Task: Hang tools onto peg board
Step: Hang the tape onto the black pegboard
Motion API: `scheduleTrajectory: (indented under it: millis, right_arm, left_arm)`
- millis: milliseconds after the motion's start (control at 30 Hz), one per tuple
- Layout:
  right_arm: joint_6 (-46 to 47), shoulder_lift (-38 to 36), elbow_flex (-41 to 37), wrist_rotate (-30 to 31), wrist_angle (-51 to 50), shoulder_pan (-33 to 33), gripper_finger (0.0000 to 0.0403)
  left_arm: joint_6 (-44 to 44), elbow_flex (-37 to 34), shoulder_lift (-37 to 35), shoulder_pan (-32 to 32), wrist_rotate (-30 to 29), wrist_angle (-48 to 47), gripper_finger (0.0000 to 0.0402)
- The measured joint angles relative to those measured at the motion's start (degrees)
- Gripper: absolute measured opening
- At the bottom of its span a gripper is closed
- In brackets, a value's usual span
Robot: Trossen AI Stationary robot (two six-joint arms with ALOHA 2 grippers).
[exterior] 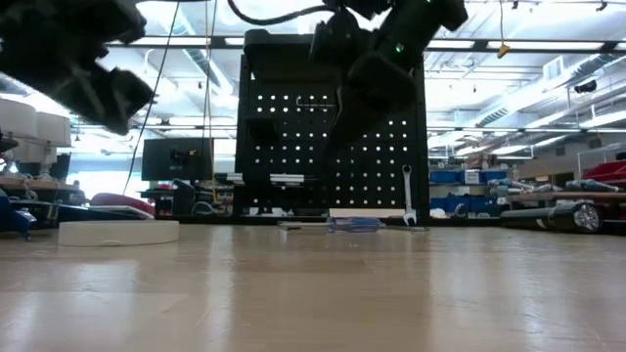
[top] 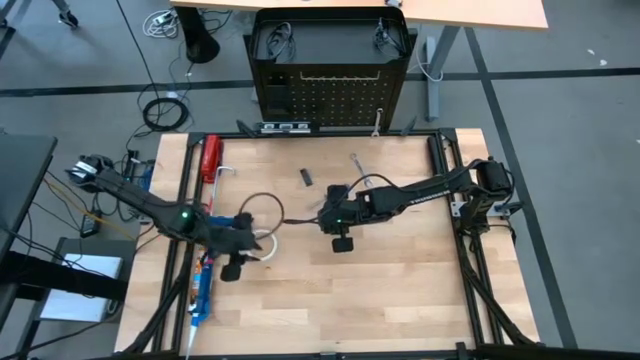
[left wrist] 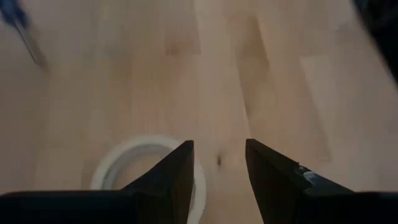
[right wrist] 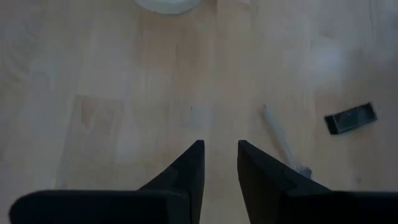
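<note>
Mostly unfinished: one wrench hung on peg board; tape roll left on tabletop; both claws spread, empty.

Overhead. Peg board stands upright at the far edge of the tabletop, with a silver wrench hanging at its lower right. Small dark item lies on the wood near the far centre; second silver wrench lies just right of it. Red-handled tool sits at the far left edge. Blue caulking gun lies along the left edge, near side. Left gripper is at left-centre, over the white tape roll. Right gripper is near the middle, above bare wood, well apart from the roll. Finger state of either not discernible from above.
</note>
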Motion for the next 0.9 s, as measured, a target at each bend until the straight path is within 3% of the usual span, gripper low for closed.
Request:
scheduleTrajectory:
  millis: [433,767,900]
  right_arm:
    - [1.49,0.02,-6.13,2.28,6.45,1.6,0.0095]
    - [0.56,0.02,-6.13,2.58,7.98,1.6,0.0091]
    - [0.53,0.01,-6.13,2.58,7.91,1.6,0.0091]
  left_arm:
    - [-4.02,-0.02,15.92,-0.38,-2.49,-1.28,0.0153]
    - [-0.71,0.0,20.93,-0.38,-2.03,-1.65,0.0152]
    - [0.78,0.07,21.08,-0.42,-1.77,-1.48,0.0131]
